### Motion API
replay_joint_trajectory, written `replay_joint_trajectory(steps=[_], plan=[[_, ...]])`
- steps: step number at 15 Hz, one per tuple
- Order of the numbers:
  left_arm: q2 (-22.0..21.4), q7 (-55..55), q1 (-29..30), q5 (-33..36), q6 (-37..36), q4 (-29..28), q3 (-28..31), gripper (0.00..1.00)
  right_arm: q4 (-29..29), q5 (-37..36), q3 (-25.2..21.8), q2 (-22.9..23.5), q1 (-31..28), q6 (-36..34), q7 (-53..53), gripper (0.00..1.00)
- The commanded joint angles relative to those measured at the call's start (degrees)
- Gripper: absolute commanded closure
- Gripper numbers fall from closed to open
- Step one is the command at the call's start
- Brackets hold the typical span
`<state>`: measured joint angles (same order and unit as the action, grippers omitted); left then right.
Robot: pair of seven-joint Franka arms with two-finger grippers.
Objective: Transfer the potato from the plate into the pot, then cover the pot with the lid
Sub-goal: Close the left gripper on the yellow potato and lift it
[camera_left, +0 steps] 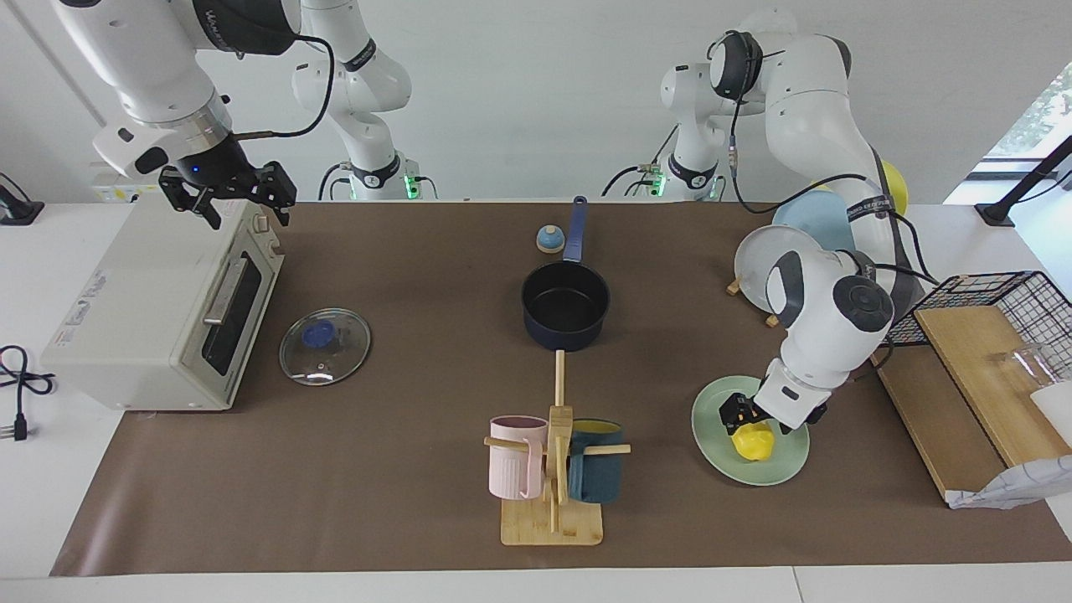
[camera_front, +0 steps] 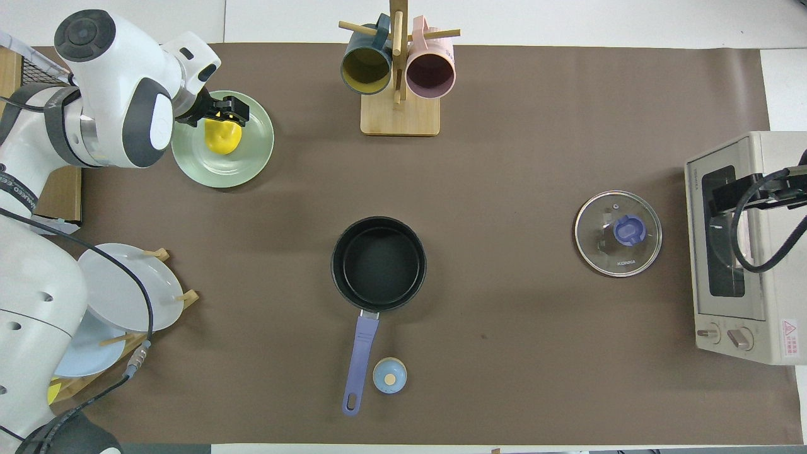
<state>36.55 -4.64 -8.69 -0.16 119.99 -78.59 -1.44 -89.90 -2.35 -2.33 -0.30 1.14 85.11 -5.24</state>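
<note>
My left jaws point(camera_left: 751, 421) hang spread around the lumpy bright yellow potato point(camera_left: 753, 441) lying on the ribbed mint-green plate point(camera_left: 779, 469), directly below them. My right jaws point(camera_left: 228, 194), parted, wait over the cream toaster oven point(camera_left: 151, 310), well apart.

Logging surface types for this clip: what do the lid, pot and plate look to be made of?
Lid: clear glass, the mat shows through it, with a metal-looking rim and blue, probably plastic, knob. Pot: likely coated metal, matte black inside, with a blue handle. Plate: pale green with a ribbed rim and soft sheen; ceramic or plastic, hard to tell.
</note>
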Motion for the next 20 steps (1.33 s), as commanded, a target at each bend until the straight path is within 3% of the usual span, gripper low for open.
replay_joint_trajectory(steps=[1, 6, 11, 12, 13, 15, 16, 19, 20], plan=[[-0.1, 0.8, -0.2, 3.0, 2.3, -1.7, 0.4, 0.00, -1.2, 1.2, 0.1, -1.0, -0.5, 0.2, 0.8, 0.00], [-0.4, 0.7, -0.4, 3.1, 7.8, -5.9, 0.5, 0.00, -1.2, 1.2, 0.1, -1.0, -0.5, 0.2, 0.8, 0.00], [-0.4, 0.7, -0.3, 3.2, 7.9, -5.8, 0.5, 0.03, -1.2, 1.2, 0.1, -1.0, -0.4, 0.2, 0.8, 0.00], [-0.4, 0.7, -0.3, 3.3, 8.1, -5.9, 0.5, 0.12, -1.2, 1.2, 0.1, -1.0, -0.5, 0.2, 0.8, 0.00], [-0.4, 0.7, -0.4, 3.4, 8.9, -6.2, 0.5, 0.30, -1.2, 1.2, 0.1, -1.0, -0.5, 0.2, 0.8, 0.00], [-0.6, 0.6, -0.4, 3.4, 9.6, -6.8, 0.6, 0.90, -1.2, 1.2, 0.1, -1.0, -0.5, 0.2, 0.8, 0.00], [-0.7, 0.6, -0.4, 3.4, 8.7, -6.3, 0.6, 1.00, -1.2, 1.2, 0.1, -1.0, -0.5, 0.3, 0.8, 0.00], [-1.3, -0.5, -0.4, 2.4, 3.6, -3.5, 0.4, 1.00, -3.1, 1.3, 0.2, -1.7, 0.1, 2.9, -0.9, 0.00], [-4.1, -1.2, -0.4, 0.9, 1.4, -3.7, 0.3, 1.00, -4.7, 1.3, 0.3, -2.1, 0.2, 5.2, -1.0, 0.00]])
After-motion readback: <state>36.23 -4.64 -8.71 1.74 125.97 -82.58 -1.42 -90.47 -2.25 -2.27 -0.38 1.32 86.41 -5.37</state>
